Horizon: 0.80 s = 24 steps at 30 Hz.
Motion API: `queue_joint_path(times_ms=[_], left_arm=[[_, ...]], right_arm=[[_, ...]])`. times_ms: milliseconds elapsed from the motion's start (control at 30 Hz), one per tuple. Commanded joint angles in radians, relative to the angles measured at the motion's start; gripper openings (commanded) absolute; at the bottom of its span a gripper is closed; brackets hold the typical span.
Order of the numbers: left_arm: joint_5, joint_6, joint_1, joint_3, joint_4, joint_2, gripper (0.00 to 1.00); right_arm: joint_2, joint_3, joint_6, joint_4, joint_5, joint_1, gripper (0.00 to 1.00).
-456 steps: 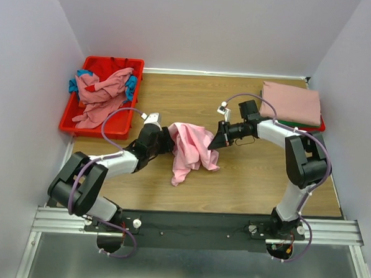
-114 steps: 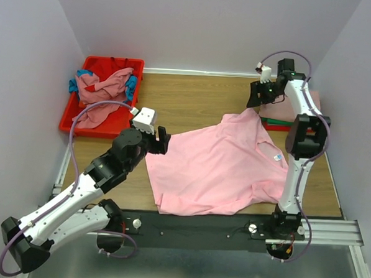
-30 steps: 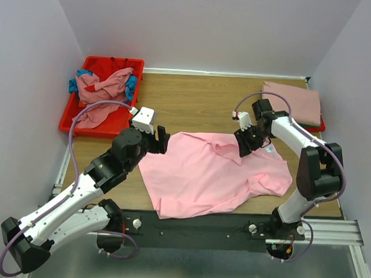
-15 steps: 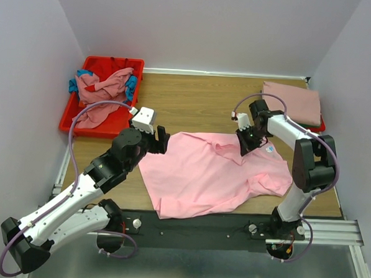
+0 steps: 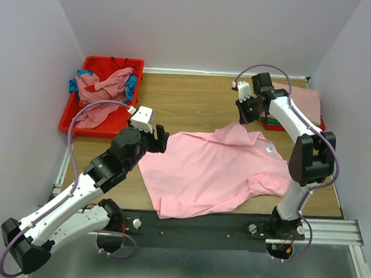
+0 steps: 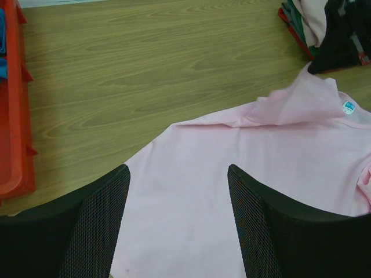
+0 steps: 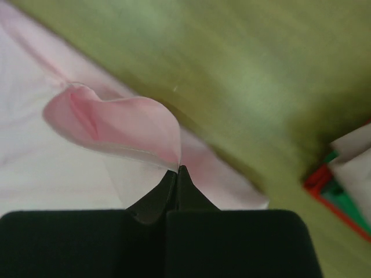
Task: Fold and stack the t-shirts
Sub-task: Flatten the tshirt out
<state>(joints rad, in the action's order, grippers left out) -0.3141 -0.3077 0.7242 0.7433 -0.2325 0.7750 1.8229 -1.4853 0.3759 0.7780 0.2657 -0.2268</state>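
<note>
A bright pink t-shirt [image 5: 212,171] lies spread across the middle of the wooden table. My right gripper [image 5: 242,119] is shut on a fold of its far edge [image 7: 139,124] and holds that cloth lifted off the wood. My left gripper [image 6: 178,229] is open over the shirt's left part [image 6: 191,174], nothing between its black mesh fingers [image 6: 87,220]. More t-shirts, dusty rose and teal [image 5: 104,88], lie crumpled in the red bin. A folded dusty rose shirt [image 5: 302,101] tops a stack at the far right, partly hidden by my right arm.
The red plastic bin [image 5: 71,123] stands at the far left corner against the wall. The stack at the far right shows green and red edges [image 5: 273,125]. White walls close in the table on three sides. A metal rail [image 5: 193,223] runs along the near edge.
My right gripper has closed on the shirt's far edge and pulled it up and toward the far side. The left arm has moved up.
</note>
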Motion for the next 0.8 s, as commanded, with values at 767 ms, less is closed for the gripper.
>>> queue_joint_path(times_ms=[767], left_arm=[[0.181, -0.166, -0.365, 0.01, 0.059, 0.305, 0.7]], right_arm=[[0.639, -0.756, -0.008, -0.422, -0.276, 0.007, 0.0]])
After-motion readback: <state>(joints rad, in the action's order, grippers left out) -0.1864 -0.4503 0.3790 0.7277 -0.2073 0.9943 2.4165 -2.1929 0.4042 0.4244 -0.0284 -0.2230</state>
